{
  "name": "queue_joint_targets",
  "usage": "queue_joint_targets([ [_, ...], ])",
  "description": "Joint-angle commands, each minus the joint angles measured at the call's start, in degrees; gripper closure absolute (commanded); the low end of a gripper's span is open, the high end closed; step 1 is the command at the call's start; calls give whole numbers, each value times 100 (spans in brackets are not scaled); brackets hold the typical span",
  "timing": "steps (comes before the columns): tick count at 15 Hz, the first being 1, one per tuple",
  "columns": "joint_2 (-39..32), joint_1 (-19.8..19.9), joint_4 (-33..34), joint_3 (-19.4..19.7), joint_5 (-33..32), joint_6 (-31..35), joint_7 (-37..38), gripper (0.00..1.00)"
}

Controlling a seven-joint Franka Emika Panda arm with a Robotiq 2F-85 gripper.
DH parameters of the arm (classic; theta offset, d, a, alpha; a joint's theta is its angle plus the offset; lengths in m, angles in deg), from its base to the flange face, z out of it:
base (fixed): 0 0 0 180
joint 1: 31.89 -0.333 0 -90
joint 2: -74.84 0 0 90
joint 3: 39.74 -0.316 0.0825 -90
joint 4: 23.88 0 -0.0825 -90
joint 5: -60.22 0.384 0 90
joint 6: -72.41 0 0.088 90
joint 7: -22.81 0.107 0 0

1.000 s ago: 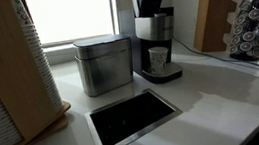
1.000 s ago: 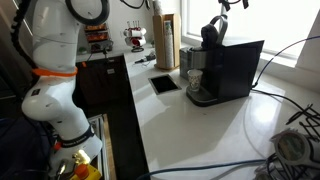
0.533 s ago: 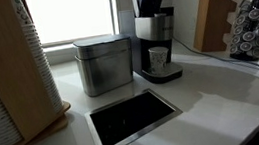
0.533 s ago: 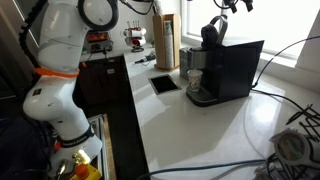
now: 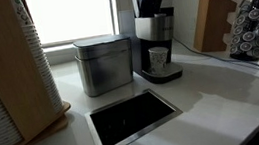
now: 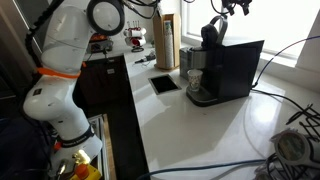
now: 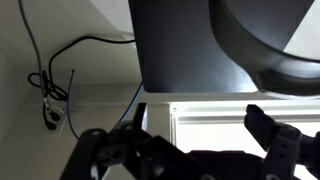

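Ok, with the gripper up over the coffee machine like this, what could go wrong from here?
The gripper hangs open above the coffee machine; coming down off-centre, a finger might glance off its rounded dark top. A hard push could jolt the machine and tip the cup on its drip tray. The metal canister stands close beside, leaving little room on that side.

I read the coffee machine as glossy black plastic, canister brushed metal, surface smooth white, cup rack light wood.
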Motion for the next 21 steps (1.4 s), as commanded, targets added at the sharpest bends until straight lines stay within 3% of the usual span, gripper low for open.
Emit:
queue_joint_targets([
  [1,-264,28,459,-94,189,-338,14,0],
  [16,12,253,474,-601,1009,-2202,-653,0],
  [21,164,242,324,-736,979,-2900,-849,0],
])
